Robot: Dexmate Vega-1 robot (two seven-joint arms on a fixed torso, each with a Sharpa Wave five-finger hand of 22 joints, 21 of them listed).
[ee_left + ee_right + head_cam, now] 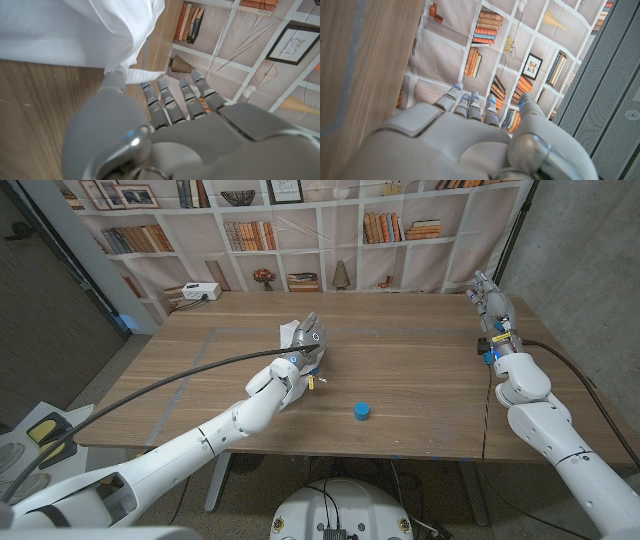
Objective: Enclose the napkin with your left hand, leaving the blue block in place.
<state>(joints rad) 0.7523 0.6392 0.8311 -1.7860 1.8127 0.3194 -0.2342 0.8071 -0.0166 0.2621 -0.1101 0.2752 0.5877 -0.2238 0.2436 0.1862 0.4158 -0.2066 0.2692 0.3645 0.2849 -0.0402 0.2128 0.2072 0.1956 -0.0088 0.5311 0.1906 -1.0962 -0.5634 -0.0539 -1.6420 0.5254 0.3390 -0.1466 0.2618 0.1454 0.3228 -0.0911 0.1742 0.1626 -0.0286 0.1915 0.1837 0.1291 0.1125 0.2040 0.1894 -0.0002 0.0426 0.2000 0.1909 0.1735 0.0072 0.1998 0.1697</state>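
Note:
The white napkin (75, 30) is held crumpled above the wooden table (420, 370), near its middle. My left hand (303, 345) has hold of it, and part of the napkin (293, 392) shows white beside the wrist. In the left wrist view the fingers (172, 102) reach out straight past the cloth. The thumb tip touches a fold, and the napkin is gripped. The blue block (362, 411), a small cylinder, stands alone to the right of the left hand, nearer the front edge. My right hand (489, 298) is at the table's far right edge with its fingers (470, 102) stretched out, holding nothing.
A white box (190, 293) sits at the table's back left corner. A black cable (487, 395) runs along the right side of the table. Faint tape lines (195, 355) mark the left part of the tabletop. A bookshelf backdrop (330, 230) hangs behind the table.

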